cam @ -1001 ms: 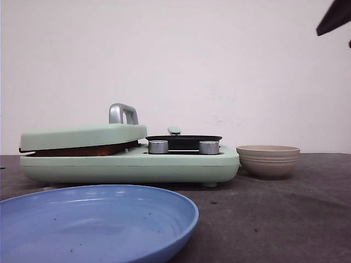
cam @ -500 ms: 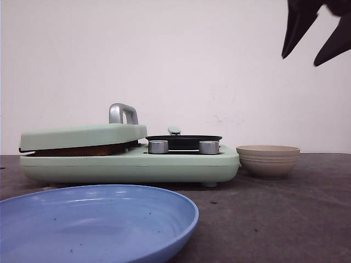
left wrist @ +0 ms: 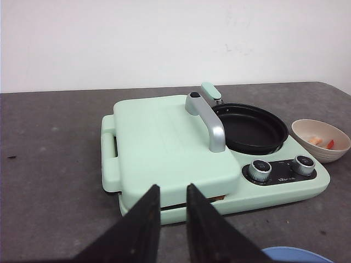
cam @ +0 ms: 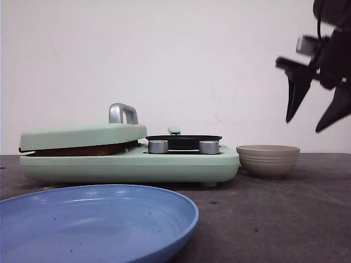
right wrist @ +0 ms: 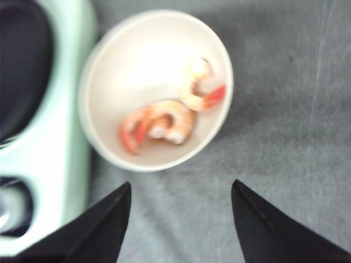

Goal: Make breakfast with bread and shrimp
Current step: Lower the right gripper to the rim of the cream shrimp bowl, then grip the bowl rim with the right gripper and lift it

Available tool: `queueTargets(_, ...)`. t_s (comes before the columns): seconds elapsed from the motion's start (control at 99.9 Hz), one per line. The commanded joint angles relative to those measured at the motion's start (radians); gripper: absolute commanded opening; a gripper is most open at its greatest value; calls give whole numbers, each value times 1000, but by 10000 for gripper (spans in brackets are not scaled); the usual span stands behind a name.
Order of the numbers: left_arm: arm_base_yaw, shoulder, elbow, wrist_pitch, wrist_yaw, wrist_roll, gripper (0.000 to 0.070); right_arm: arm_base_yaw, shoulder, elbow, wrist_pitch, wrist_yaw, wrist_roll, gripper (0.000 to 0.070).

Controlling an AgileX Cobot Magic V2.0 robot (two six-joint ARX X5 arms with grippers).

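- The right gripper (cam: pixel 318 118) hangs in the air above the tabletop's right side, over and a little right of the beige bowl (cam: pixel 268 160); its jaws are spread wide and hold nothing.
- In the right wrist view the shrimp (right wrist: pixel 159 123) lie inside the bowl, two curled pink-orange pieces, one near the middle and one against the wall; the picture is blurred.
- The bowl stands on the dark tabletop (cam: pixel 274 213) just beside the right end of the mint-green breakfast maker (cam: pixel 129 164), apart from it.
- The breakfast maker's lid (left wrist: pixel 164 145) is down over its left half, with a silver handle (left wrist: pixel 208 118) on top; a thin orange-brown edge of the bread (cam: pixel 82 150) shows in the gap under the lid.
- A round black pan (left wrist: pixel 252 127) sits in the maker's right half, with two silver knobs (cam: pixel 158 147) in front of it.
- The left gripper (left wrist: pixel 173 205) hovers above the tabletop on the near side of the lid, jaws narrow with a small gap, gripping nothing.
- A blue plate (cam: pixel 93 224) lies at the near left edge of the tabletop.
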Motion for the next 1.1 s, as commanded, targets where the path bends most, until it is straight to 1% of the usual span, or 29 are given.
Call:
queueTargets(0.0,-2,-1,2,11,-5,17,6,-6,47,33,19,-7,11,358)
queueTargets(0.1,-2,-1,2,9,-5,17,6,-16,102,55,27,-13,11,358)
queueTargets(0.2,-2,-1,2,9,-5,17,6,-25,155,80,27,-40,11,358)
queueTargets(0.34,-2,-1,2,6,-5,17,19,-25,210,109,27,-41,10,358)
queueTargets(0.53,-2,-1,2,5,-5,17,19,-25,230,112,63,-41,11,355)
queueTargets(0.591,-2,-1,2,5,-5,18,19,-25,237,112,68,-42,12,345)
queueTargets(0.741,-2,-1,2,6,-5,18,22,-25,259,112,68,-64,14,345)
queueTargets(0.911,-2,-1,2,5,-5,19,23,-24,276,112,70,-63,18,342)
queueTargets(0.941,-2,-1,2,5,-5,20,23,-24,276,112,73,-63,18,329)
queueTargets(0.981,-2,-1,2,5,-5,20,23,-24,276,112,80,-63,19,289)
queueTargets(1.021,-2,-1,2,5,-5,21,23,-23,276,112,87,-64,19,221)
queueTargets(1.051,-2,-1,2,5,-5,21,23,-23,276,112,88,-64,19,182)
queueTargets(1.081,-2,-1,2,5,-5,21,23,-23,276,112,90,-63,24,113)
queueTargets(1.091,-2,-1,2,5,-5,21,23,-23,276,112,90,-63,24,103)
